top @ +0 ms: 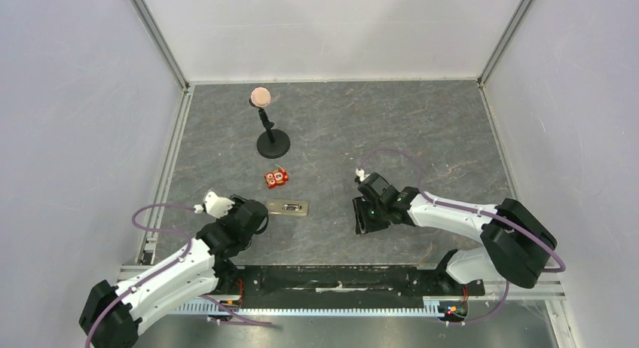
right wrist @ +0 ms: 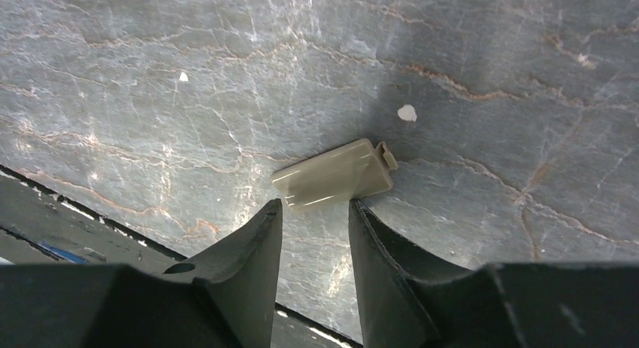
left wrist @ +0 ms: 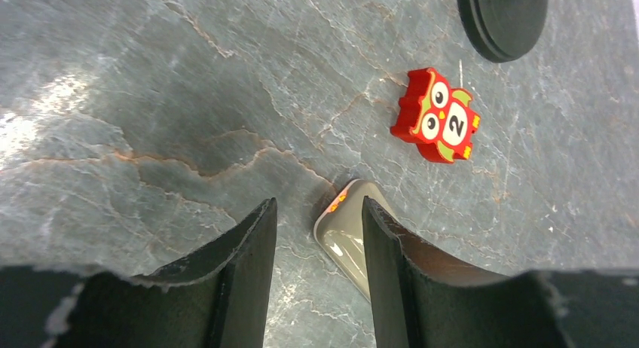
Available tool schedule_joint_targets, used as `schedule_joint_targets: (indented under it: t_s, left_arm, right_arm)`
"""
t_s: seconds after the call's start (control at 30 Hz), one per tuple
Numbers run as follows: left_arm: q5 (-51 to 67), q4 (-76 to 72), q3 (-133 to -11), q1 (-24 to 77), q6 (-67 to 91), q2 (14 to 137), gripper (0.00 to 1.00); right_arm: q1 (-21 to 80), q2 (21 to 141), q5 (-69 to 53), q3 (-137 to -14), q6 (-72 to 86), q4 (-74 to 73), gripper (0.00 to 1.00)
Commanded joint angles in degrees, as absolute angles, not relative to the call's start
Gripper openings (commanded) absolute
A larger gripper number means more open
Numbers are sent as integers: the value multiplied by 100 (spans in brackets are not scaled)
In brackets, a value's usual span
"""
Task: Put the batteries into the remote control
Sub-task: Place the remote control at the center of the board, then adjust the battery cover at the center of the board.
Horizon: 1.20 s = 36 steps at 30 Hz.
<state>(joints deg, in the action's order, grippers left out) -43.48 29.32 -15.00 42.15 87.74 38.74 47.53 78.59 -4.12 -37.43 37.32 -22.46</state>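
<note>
Remote control (top: 287, 207) is lying lengthwise left to right, just right of the open left gripper (left wrist: 319, 205), while the open right gripper (right wrist: 313, 203) is hovering over the battery cover (right wrist: 335, 175).

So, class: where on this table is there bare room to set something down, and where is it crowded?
Bare: the far stretch of the table right of the black stand; also the gap between the remote control and the right gripper. Crowded: stand, red owl gadget, remote and left gripper sit close together.
</note>
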Motion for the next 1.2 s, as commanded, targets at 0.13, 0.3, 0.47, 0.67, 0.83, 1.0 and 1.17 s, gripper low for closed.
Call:
schedule_joint_targets:
  t_s: [0.13, 0.3, 0.47, 0.67, 0.83, 1.0, 1.17]
  left_arm:
    - [-4963, 3665, -2121, 4228, 9023, 3973, 51]
    - [-4985, 3572, -2374, 4228, 8513, 3870, 51]
    - [-4763, 3275, -2596, 4228, 7781, 3683, 51]
    - [-3770, 2301, -2666, 4228, 5994, 3391, 50]
    - [-3325, 2162, -2744, 4228, 5449, 3308, 50]
    - [-2760, 1722, -2769, 4232, 4802, 3307, 50]
    - [-1184, 927, -2642, 4228, 4071, 3532, 48]
  right_arm:
    - [4779, 8202, -488, -4165, 3836, -1674, 41]
    - [4563, 8313, -397, -4499, 4515, -1880, 44]
    - [4483, 8013, -457, -4266, 5526, -1787, 44]
    - [4449, 7480, 680, -4741, 4474, -2311, 49]
    - [4454, 8015, 1414, -5357, 3847, -3043, 59]
    - [4554, 8520, 1710, -5468, 3723, -3005, 64]
    - [4765, 8943, 1523, -5483, 3378, -2888, 69]
